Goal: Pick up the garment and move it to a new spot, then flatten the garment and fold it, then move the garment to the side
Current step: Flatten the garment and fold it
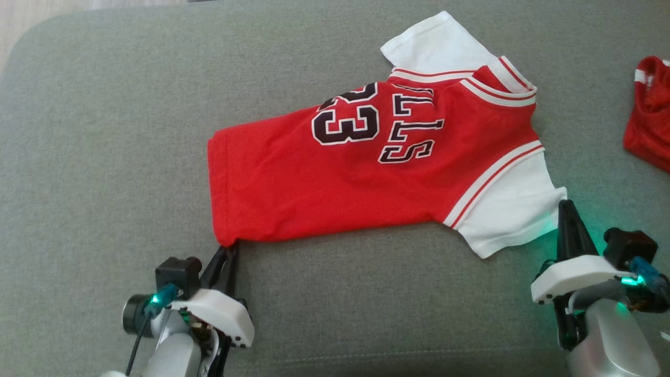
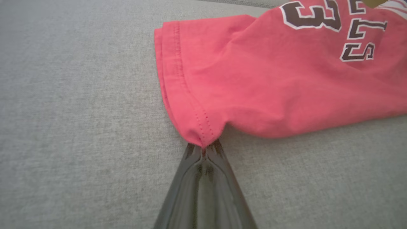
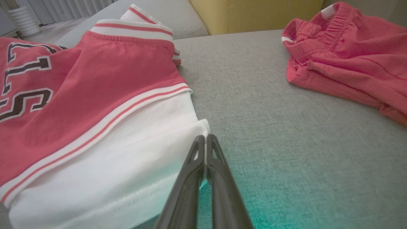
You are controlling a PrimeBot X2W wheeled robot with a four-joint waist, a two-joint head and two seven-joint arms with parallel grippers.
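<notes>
Left claw (image 1: 229, 251), clenched: its two dark fingers meet on the lower hem corner of the jersey (image 1: 314, 183); in the left wrist view we see that corner drawn to a point between the fingertips (image 2: 194, 152), the stitched hem (image 2: 178, 63) running away from it.

Right claw (image 1: 565, 203), likewise clenched: its fingers press together at the outer corner of the jersey's near white sleeve (image 1: 513, 209); in the right wrist view we note a sliver of white cloth between them, so we read this as a grasp on the sleeve.

The jersey lies spread on the grey seat (image 1: 104, 157), between the two claws; it is red, with black lettering and "23" outlined in white, and red-and-white striped trim where the sleeves join; its hem points toward the left claw, its collar away from it; its far sleeve (image 1: 434, 44) lies flat beyond the lettering.

A second garment (image 1: 649, 120), red and crumpled, lies well apart from the jersey, off its collar end; a yellow backrest (image 3: 254, 12) rises beyond the jersey.
</notes>
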